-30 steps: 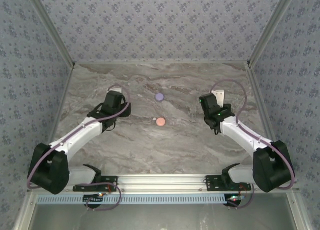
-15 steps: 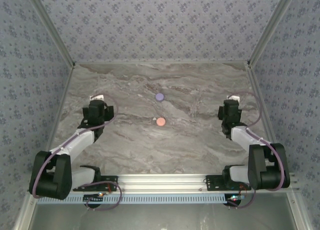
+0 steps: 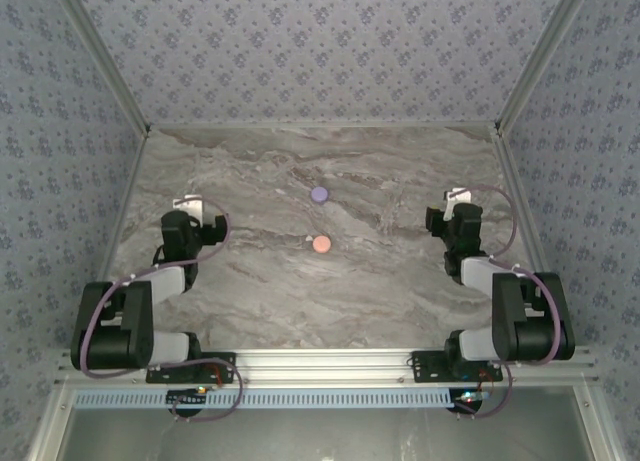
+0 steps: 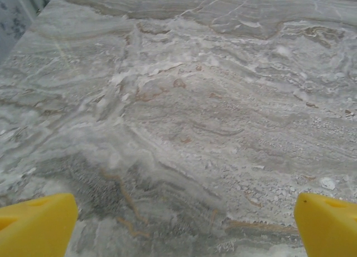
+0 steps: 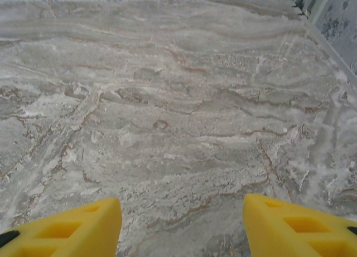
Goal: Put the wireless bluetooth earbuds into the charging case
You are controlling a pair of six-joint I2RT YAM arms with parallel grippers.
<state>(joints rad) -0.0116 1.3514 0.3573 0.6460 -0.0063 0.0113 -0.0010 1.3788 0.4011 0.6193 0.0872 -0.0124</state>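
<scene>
Left end effector, right end effector released, empty. Earbud beside pink case, worktop centre: judged light, slippery; to be pinched widthwise.

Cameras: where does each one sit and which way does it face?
Top external: above, behind the bases, looking down-forward at back wall, marble table, lilac case, orange case; both arms, left gripper, right gripper.
Left wrist: on that wrist, facing across the table to the back wall; own yellow fingers.
Right wrist: likewise, toward the back-right corner; own yellow fingers.
Shared: table, back wall.
</scene>
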